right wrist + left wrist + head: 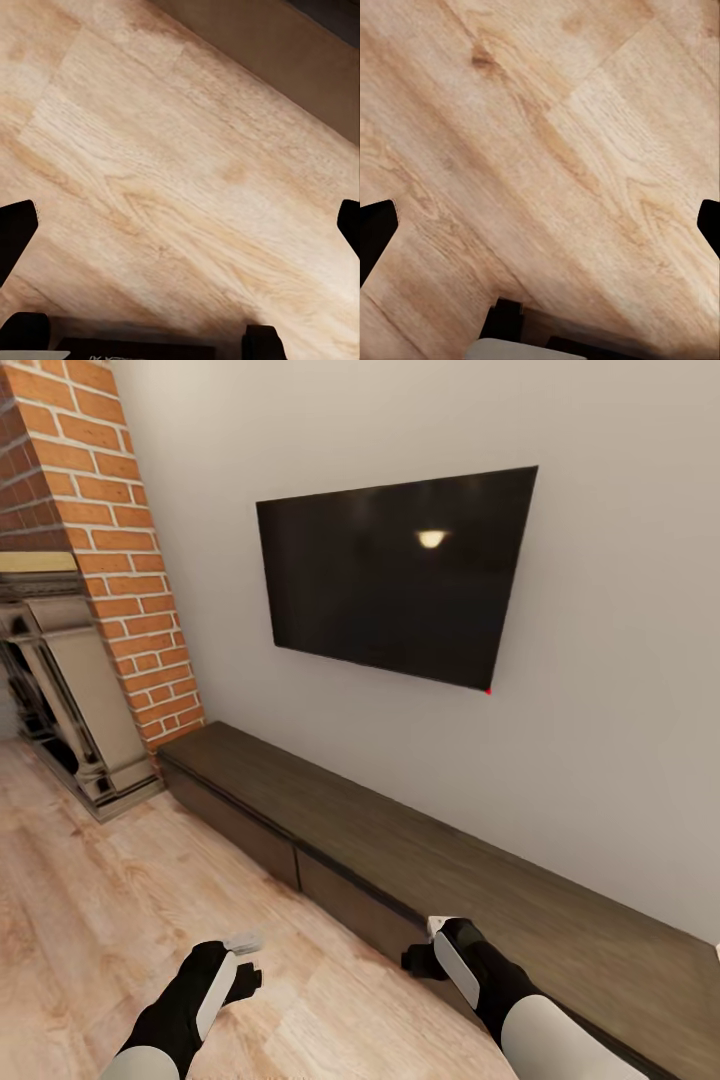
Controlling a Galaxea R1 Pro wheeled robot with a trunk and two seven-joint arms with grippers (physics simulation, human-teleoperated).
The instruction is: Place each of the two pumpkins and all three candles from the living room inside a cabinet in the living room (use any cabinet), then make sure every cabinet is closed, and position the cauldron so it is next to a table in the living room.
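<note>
the cabinet (400,850), drawers flush, ran from centre left to lower right of the frame, beyond both grippers: left gripper (245,975) and right gripper (420,958) hung empty over floor (120,900), fingers apart.

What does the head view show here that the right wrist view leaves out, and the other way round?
Head view alone: the black flat screen on the pale wall, the red brick column, the ornate grey fireplace surround, the flat top of the long dark-brown wooden cabinet with its drawers shut, and the left claw over the floor.

Right wrist view alone: a close look at the right claw's black fingertips, spread wide, nothing between them.

Both: the light wood plank floor, a dark cabinet front, the right claw.
</note>
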